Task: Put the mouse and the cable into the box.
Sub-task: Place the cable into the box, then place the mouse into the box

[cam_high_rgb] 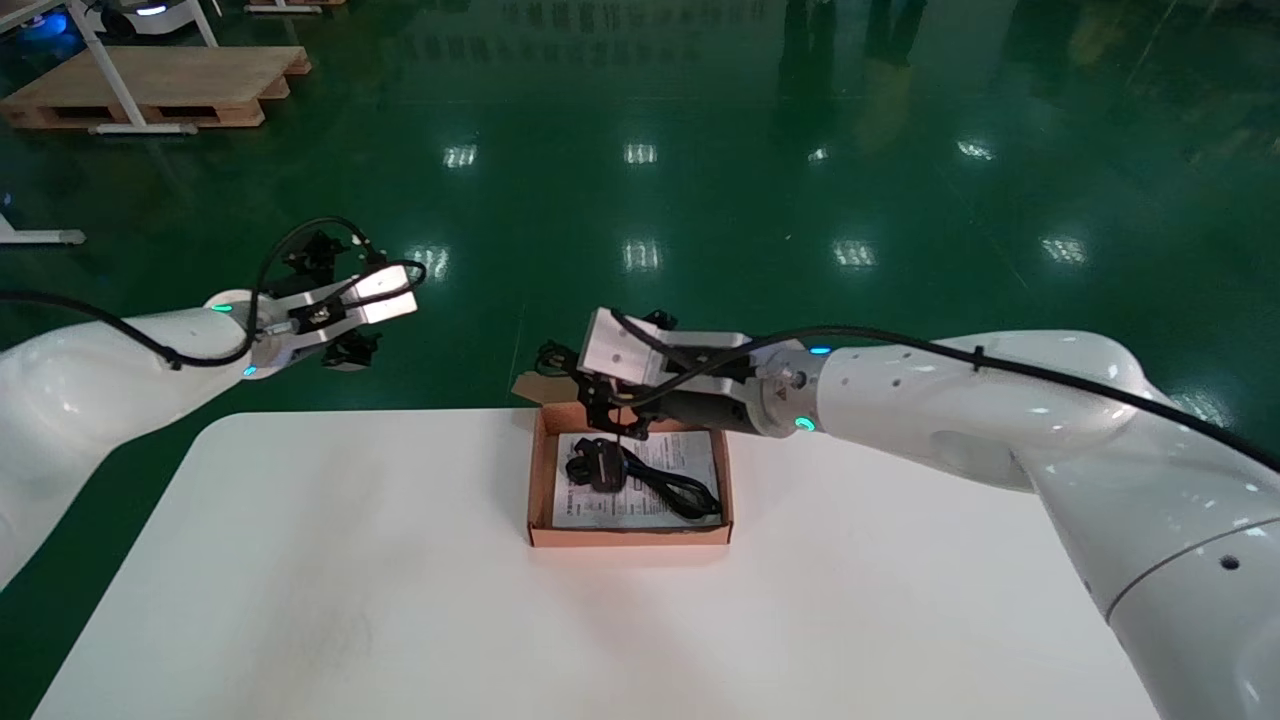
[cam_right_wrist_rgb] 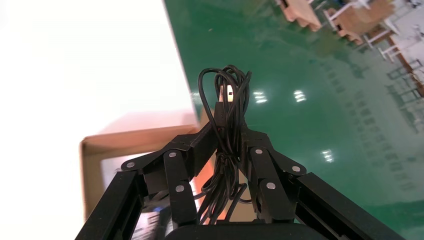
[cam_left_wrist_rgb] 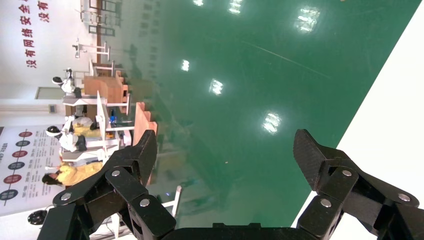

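White table [cam_high_rgb: 400,560] carries a cardboard box [cam_high_rgb: 630,536], with a cable [cam_high_rgb: 600,468] lying inside on a printed sheet [cam_high_rgb: 690,455]. Over the box's far end, the right pincer [cam_right_wrist_rgb: 228,137] is clamped on the mouse's bundled cable [cam_right_wrist_rgb: 227,100]. The left pincer [cam_left_wrist_rgb: 224,145] hangs spread wide past the table's far left edge, above the green floor [cam_high_rgb: 700,150].

glossy green floor [cam_high_rgb: 720,200], ceiling-light reflections [cam_high_rgb: 640,255] across it. wooden pallet [cam_high_rgb: 150,95] at 10 o'clock with a white frame leg [cam_high_rgb: 105,70] over it. white tabletop [cam_high_rgb: 350,600] at 6 o'clock. left wrist view shows a white wall [cam_left_wrist_rgb: 20,75] with red lettering.
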